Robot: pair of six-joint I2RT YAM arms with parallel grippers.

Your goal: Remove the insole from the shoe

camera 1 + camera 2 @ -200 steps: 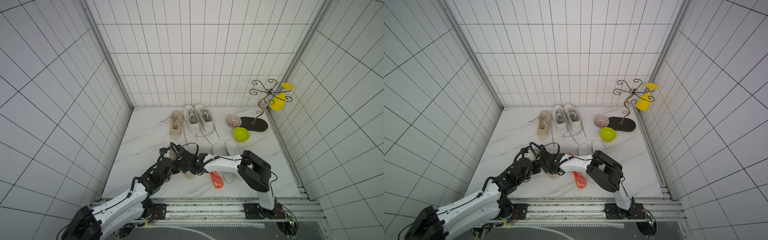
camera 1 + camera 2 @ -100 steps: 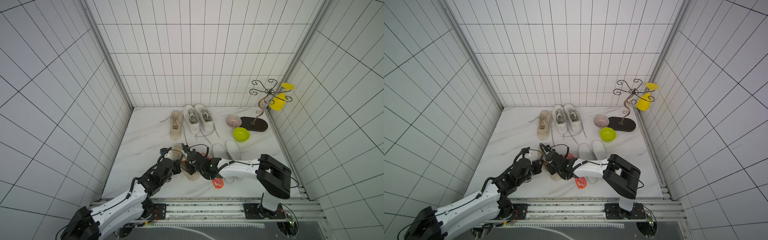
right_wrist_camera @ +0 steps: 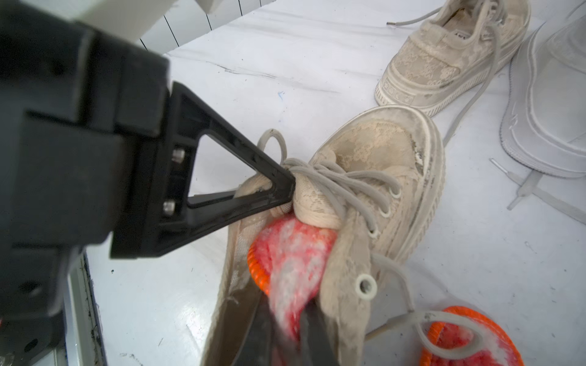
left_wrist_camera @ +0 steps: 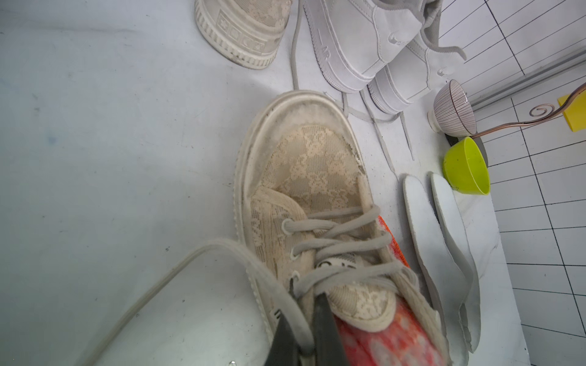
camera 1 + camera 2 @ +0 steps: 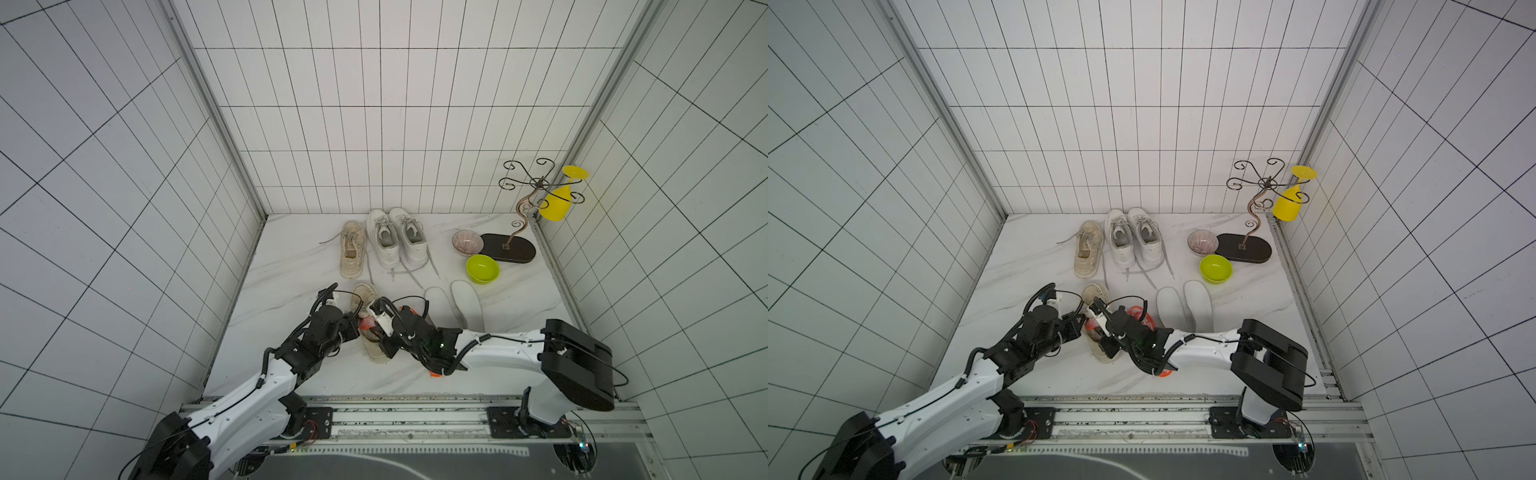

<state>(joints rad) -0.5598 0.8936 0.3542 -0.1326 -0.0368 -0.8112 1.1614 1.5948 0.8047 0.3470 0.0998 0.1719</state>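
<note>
A beige lace shoe (image 5: pixel 365 296) lies at the front middle of the table, toe pointing away. A red insole with an orange rim (image 3: pixel 295 253) sticks up out of its opening. In the right wrist view my right gripper (image 3: pixel 285 326) is shut on the insole's near end, at the shoe's heel. My left gripper (image 4: pixel 304 317) is shut on the shoe's laced edge, with a lace running between its fingers. In both top views the two grippers meet over the shoe (image 5: pixel 1094 293), the left gripper (image 5: pixel 353 328) on its left and the right gripper (image 5: pixel 380 336) at its heel.
A second orange-rimmed insole (image 3: pixel 459 342) lies on the table right of the shoe, under my right arm. Two white insoles (image 5: pixel 453 307) lie further right. Behind stand another beige shoe (image 5: pixel 353 249), white sneakers (image 5: pixel 395 241), a green bowl (image 5: pixel 482 269), a striped bowl (image 5: pixel 466 242) and a wire stand (image 5: pixel 507 247).
My right arm's elbow has swung out to the right and dropped lower, while its gripper has stayed at the shoe's opening. The left arm has hardly moved.
</note>
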